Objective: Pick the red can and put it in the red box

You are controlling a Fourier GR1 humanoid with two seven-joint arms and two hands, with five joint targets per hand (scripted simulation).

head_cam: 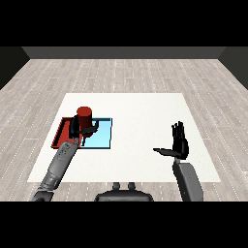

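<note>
Evidently mid-transfer: the left hand point(80, 128), fingers curled round the upright red can point(85, 115), holds it over the boundary of the red tray point(59, 135) and light blue tray point(103, 139). The right hand point(179, 144), fingers straight and spread with nothing in them, hangs idle above the tabletop point(140, 111), well apart, probably to keep clear of the placement.

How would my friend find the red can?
Look at the white table, left side, where a red tray and a light blue tray lie together. The red can is the round, upright thing there, with the left hand curled round it.
</note>
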